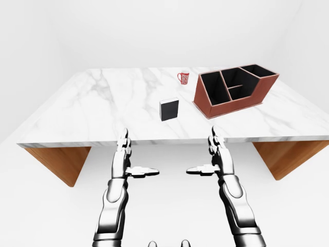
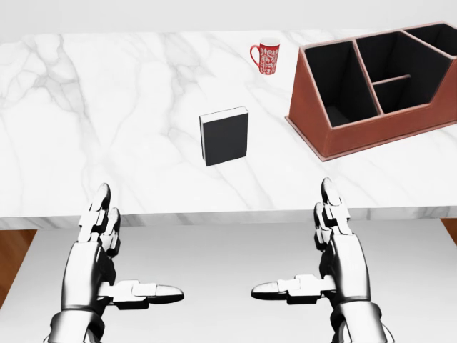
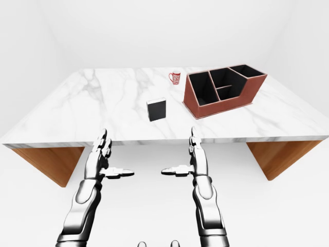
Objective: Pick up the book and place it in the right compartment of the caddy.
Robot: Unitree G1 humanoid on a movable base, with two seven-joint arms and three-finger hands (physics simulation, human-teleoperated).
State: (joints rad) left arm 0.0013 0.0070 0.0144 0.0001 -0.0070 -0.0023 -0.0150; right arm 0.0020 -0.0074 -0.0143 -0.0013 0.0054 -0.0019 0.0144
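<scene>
A black book [image 2: 225, 136] with white page edges stands upright near the middle of the marble table [image 2: 107, 107]. To its right sits the reddish-brown caddy [image 2: 371, 139] with several dark compartments, turned at an angle. My left hand [image 2: 118, 254] and right hand [image 2: 314, 250] hover open below the table's near edge, thumbs pointing inward, both well short of the book. Neither hand holds anything.
A red patterned mug [image 2: 268, 56] stands on the table above the book, left of the caddy. Wooden table supports [image 1: 59, 162] show under both ends of the tabletop. White floor and walls surround the table.
</scene>
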